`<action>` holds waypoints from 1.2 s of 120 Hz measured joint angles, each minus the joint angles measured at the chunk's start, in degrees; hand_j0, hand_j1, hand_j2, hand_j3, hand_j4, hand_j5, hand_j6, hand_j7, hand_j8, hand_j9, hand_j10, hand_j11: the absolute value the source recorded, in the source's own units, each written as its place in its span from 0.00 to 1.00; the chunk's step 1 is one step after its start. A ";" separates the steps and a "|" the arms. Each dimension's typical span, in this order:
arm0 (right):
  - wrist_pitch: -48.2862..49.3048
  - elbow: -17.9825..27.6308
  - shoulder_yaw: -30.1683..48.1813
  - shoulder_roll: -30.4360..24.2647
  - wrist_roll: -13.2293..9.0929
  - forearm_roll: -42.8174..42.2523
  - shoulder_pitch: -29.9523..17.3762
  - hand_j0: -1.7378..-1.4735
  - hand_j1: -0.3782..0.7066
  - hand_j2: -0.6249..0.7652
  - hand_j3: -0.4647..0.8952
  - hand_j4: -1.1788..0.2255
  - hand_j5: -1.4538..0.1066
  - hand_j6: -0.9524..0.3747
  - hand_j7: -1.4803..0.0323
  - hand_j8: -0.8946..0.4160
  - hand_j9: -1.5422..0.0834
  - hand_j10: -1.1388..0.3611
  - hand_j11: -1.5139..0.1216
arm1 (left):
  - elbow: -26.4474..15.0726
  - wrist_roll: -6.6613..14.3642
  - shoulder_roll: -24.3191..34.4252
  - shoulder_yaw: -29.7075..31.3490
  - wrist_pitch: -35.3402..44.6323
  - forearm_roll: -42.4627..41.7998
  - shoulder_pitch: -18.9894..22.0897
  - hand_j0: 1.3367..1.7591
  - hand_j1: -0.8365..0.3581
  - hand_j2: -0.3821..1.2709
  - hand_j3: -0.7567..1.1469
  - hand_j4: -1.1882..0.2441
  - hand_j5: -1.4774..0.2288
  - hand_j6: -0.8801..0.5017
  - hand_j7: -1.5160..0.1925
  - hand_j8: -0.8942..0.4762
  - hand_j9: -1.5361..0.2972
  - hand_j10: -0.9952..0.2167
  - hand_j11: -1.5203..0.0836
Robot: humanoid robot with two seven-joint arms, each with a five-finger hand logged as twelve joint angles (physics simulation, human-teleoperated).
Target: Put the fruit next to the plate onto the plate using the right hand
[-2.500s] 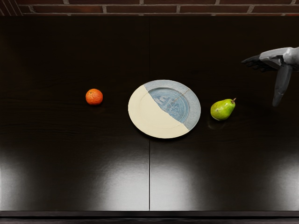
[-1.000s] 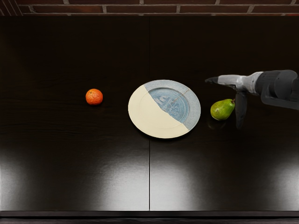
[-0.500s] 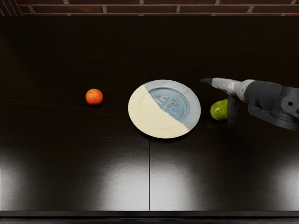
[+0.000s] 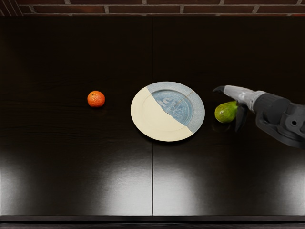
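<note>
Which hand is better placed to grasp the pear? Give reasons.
Right. The right hand hovers at the pear, just right of the plate; the left arm is out of view.

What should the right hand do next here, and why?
Probably close the fingers on the pear. The right hand is at the pear's right side, fingers reaching over its top and thumb hanging beside it, open and apparently not gripping. The pear lies on the table right of the plate, so a grasp should precede any lift.
</note>
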 joint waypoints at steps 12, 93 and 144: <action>-1.27 -0.04 -0.05 0.10 0.00 -0.63 -0.40 0.30 0.20 0.43 0.34 0.72 0.80 0.59 0.84 0.56 0.82 0.65 0.80 | 0.00 0.00 0.00 0.00 0.00 -0.01 -0.03 0.76 0.97 0.23 0.40 0.82 0.85 0.62 0.87 0.64 0.82 0.81 0.93; -6.07 -3.76 -0.11 5.12 0.00 -4.31 -2.51 0.30 0.28 0.42 0.34 0.67 0.74 0.54 0.78 0.50 0.76 0.60 0.74 | 0.00 0.01 0.00 0.01 0.00 -0.01 -0.01 0.76 0.97 0.23 0.40 0.82 0.85 0.62 0.87 0.64 0.82 0.81 0.93; -6.59 -5.09 -0.09 5.82 0.00 -5.82 -4.28 0.30 0.32 0.41 0.34 0.65 0.71 0.51 0.75 0.47 0.73 0.58 0.71 | 0.00 -0.01 0.00 0.01 0.00 -0.02 -0.05 0.76 0.97 0.23 0.40 0.82 0.85 0.62 0.87 0.64 0.82 0.81 0.93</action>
